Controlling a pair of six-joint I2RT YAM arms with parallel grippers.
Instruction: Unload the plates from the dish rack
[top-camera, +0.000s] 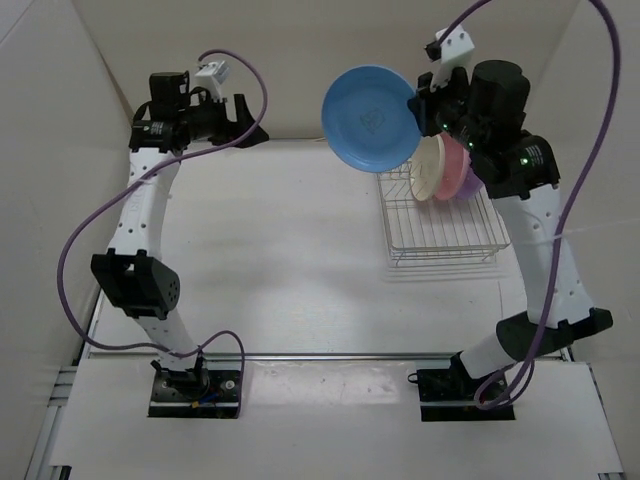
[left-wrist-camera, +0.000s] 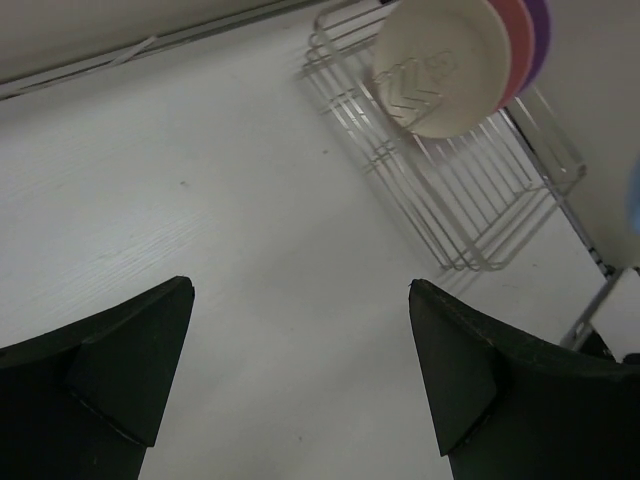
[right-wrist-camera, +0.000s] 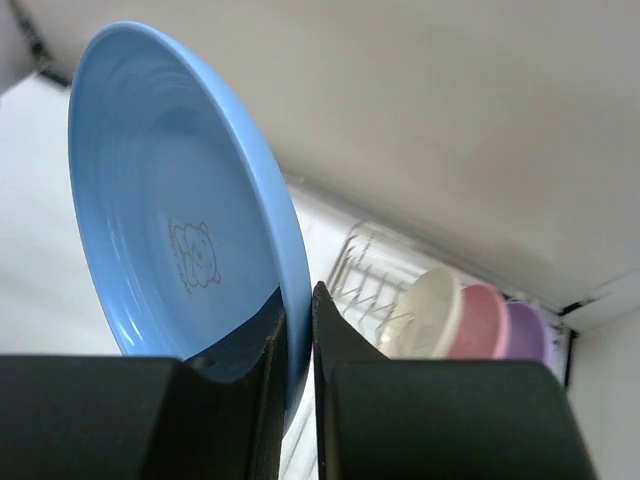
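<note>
The right gripper (right-wrist-camera: 298, 320) pinches the blue plate (right-wrist-camera: 170, 180) by its rim, holding it clear of the far-right-corner rack (top-camera: 440, 240) (left gripper (left-wrist-camera: 300, 290) gapes empty).

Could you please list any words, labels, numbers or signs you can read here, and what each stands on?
No text can be read.
Light blue plate: a small printed bear outline, any lettering by it too small to read.
Cream-white plate: faint marks, too blurred to read.
</note>
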